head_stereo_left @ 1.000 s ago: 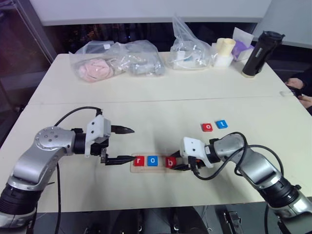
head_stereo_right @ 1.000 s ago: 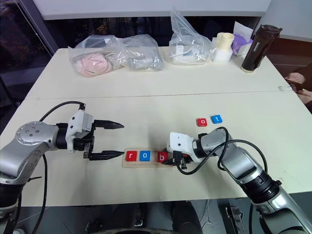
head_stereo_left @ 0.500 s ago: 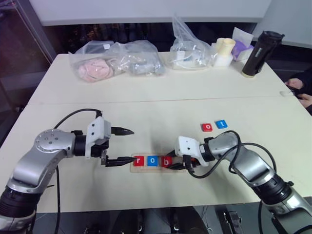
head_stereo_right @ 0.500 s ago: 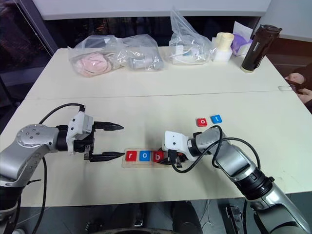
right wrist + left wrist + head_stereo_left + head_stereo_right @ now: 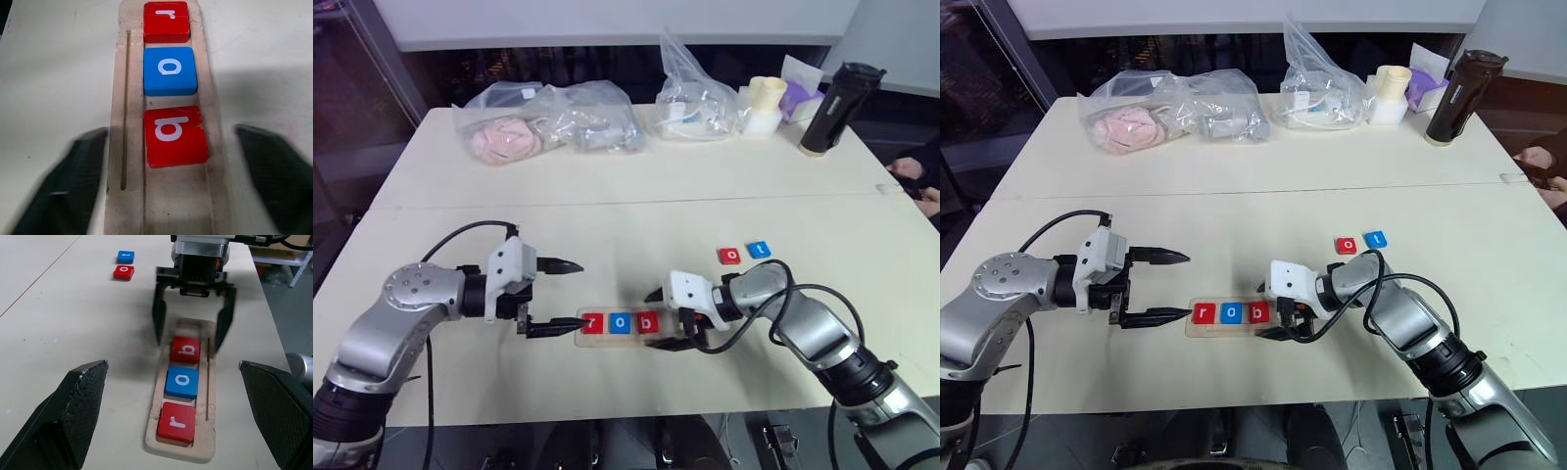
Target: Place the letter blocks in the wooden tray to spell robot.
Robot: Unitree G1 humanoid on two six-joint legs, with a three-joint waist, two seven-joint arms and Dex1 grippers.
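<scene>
While r, o and b already sit in the tray [image 5: 607, 336], its right-hand end is bare, and the coming move turns on the two loose blocks beyond that end. Red o [image 5: 729, 256] and blue t [image 5: 758, 249] lie side by side on the table, up and to the right of the tray, well apart from it. The tray's long axis runs left to right. Right claw [image 5: 668, 319] stands spread, empty, its fingers straddling the tray just past the b [image 5: 185, 349], so it is the nearer arm. Left claw [image 5: 563, 296] is spread too, empty, at the tray's left end.
</scene>
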